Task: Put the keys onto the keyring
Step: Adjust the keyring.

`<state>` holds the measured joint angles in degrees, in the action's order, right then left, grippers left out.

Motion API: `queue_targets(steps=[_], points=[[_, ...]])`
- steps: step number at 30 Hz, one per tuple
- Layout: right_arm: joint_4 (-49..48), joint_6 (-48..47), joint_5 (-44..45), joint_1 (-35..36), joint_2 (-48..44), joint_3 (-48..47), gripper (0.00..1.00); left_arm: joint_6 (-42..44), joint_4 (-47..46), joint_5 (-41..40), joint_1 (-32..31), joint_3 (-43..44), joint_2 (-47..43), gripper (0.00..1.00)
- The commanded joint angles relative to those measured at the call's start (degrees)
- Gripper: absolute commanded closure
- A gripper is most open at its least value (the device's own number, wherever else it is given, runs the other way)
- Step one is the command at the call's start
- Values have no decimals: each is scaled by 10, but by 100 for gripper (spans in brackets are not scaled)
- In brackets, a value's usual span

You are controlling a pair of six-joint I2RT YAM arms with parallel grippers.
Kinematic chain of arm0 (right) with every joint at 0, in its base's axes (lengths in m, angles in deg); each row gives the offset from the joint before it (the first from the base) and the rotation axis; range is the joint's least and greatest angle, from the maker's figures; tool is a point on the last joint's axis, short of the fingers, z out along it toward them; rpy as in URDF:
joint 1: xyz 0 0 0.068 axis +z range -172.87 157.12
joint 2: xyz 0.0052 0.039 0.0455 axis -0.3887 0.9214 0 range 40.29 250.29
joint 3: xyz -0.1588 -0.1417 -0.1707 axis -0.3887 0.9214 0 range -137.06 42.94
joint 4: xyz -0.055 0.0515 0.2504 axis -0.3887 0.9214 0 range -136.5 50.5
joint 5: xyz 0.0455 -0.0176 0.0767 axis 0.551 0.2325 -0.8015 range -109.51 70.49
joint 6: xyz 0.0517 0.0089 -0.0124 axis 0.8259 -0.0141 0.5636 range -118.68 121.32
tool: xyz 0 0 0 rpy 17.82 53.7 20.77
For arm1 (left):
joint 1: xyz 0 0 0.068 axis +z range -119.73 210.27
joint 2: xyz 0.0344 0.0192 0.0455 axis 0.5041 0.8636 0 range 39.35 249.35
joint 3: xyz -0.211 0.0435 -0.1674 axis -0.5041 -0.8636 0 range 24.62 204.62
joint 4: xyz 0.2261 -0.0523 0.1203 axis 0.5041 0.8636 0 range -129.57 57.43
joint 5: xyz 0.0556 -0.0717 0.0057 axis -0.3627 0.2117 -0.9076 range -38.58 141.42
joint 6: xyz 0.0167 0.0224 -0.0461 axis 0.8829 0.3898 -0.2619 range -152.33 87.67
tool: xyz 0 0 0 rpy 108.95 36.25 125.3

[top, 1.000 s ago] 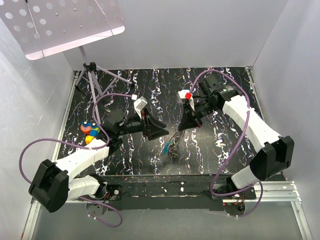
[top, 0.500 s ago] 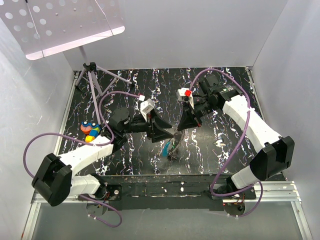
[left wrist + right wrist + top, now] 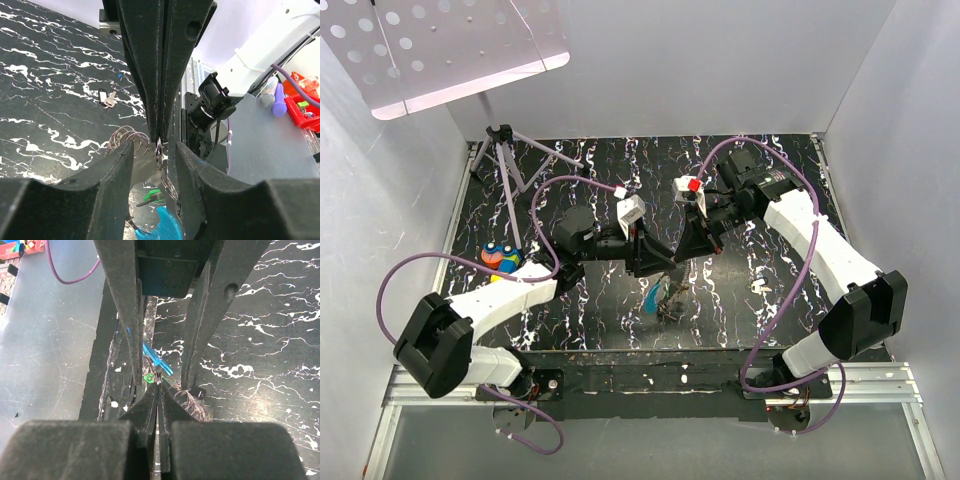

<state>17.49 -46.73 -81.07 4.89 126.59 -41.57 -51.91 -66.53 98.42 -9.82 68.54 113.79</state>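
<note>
Two arms: tips meet above the worktop (image 3: 570, 190).
Right fingers (image 3: 142, 415): pressed together, pinching the keyring (image 3: 158, 146) at their very tips.
Left fingers (image 3: 110, 175): spread, one on each side of the ring, gripping nothing visible.
Keys: blue key (image 3: 165, 227) and green key (image 3: 151, 194) hang below the left fingers, at the lower end of the wire; whether they are threaded cannot be told.
Spare key (image 3: 106, 98): flat on the worktop, well apart.
Step, judged: close the left fingers gently on the wire without twisting it.
</note>
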Motion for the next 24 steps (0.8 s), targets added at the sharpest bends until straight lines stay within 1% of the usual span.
queue_targets(steps=[1, 3, 4, 6, 7, 8, 9, 14, 16, 17, 19, 20, 21, 24], points=[[-17, 13, -31, 2, -1, -12, 99, 25, 22, 9, -8, 27, 9, 66], [-19, 16, -30, 2, -1, -8, 99, 33, 31, 15, -9, 32, 13, 74], [-19, 16, -29, 3, -1, -8, 99, 36, 39, 17, -9, 34, 16, 75], [-20, 19, -29, 3, 0, -7, 99, 48, 51, 21, -11, 39, 19, 83], [-20, 22, -29, 3, -1, -7, 99, 52, 59, 28, -11, 42, 21, 88], [-23, 23, -29, 3, -1, -6, 99, 60, 66, 40, -10, 44, 24, 97], [-26, 29, -29, 3, -1, -6, 99, 68, 76, 41, -10, 49, 25, 100], [-44, 69, -31, 1, 2, -10, 98, 72, 64, 34, -9, 33, 12, 100], [-38, 80, -41, -5, 0, -22, 89, 80, 70, 27, -9, 25, 1, 100], [-34, 81, -46, -10, -1, -28, 87, 85, 74, 24, -9, 20, -3, 100], [-23, 82, -55, -20, -5, -41, 79, 94, 82, 20, -5, 13, -16, 100], [-19, 82, -57, -26, -9, -43, 72, 97, 85, 21, -1, 10, -21, 100], [-18, 82, -58, -32, -13, -42, 66, 101, 89, 21, 3, 8, -25, 100], [-22, 77, -54, -52, -36, -29, 57, 103, 99, 35, 18, 6, -37, 100]])
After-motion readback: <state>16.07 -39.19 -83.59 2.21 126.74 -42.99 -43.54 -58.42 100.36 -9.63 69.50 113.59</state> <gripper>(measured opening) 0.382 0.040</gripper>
